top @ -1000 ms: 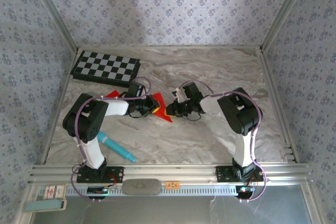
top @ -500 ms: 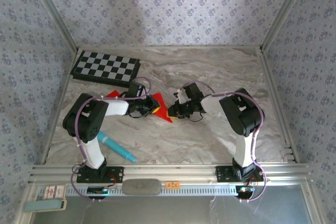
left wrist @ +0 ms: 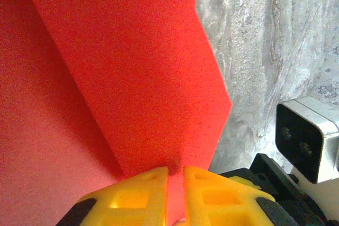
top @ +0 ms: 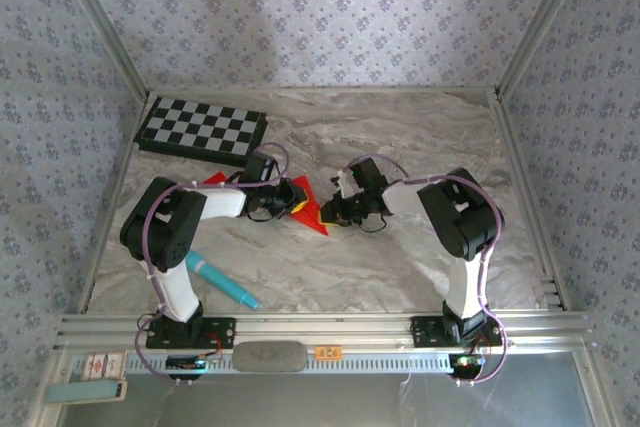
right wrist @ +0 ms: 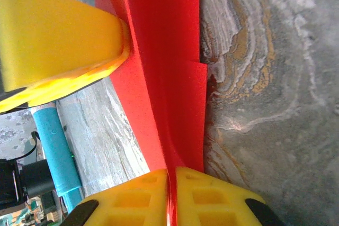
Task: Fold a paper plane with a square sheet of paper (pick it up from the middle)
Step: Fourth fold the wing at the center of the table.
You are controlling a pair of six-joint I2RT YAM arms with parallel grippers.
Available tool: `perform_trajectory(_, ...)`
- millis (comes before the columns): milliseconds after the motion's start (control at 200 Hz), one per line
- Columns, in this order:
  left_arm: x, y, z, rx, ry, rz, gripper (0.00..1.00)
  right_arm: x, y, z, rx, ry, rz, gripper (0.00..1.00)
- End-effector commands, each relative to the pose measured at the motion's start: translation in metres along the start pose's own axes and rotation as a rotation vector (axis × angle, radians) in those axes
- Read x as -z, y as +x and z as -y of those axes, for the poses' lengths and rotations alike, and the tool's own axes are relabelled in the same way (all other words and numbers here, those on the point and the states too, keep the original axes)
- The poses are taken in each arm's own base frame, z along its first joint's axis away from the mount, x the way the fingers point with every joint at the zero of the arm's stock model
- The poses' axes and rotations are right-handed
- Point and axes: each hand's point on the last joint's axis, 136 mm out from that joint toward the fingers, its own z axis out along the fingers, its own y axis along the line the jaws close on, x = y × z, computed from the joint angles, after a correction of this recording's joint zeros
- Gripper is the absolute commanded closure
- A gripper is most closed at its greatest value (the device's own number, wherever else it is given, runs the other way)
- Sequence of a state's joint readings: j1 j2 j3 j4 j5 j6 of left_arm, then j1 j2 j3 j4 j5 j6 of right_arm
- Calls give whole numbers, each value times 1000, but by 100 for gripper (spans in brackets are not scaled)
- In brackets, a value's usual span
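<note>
The red paper sheet [left wrist: 132, 78] looks matt and finely grained, nipped in the left gripper [left wrist: 176, 172] between smooth yellow plastic fingers [left wrist: 137, 197]. Ahead of the right gripper [right wrist: 170, 173], the marble-patterned tabletop [right wrist: 265, 78] looks smooth, faintly glossy.

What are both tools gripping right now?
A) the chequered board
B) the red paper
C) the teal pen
B: the wrist views show the left tool and the right tool each shut on the red paper.

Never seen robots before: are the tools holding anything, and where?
Both hold the folded red paper: the left tool and the right tool each pinch its edge from opposite sides.
</note>
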State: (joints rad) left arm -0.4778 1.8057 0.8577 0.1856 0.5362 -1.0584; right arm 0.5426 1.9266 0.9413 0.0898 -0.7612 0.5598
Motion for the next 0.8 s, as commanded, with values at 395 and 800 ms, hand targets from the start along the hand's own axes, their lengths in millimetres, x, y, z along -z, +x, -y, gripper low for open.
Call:
perform_trajectory(395, -9, -2, -6, 5, -29, -22, 85, -1, 17, 28, -71, 92, -51, 90)
perform_trajectory(800, -9, -3, -1, -3, -17, -29, 85, 24, 3, -2, -17, 69, 15, 74)
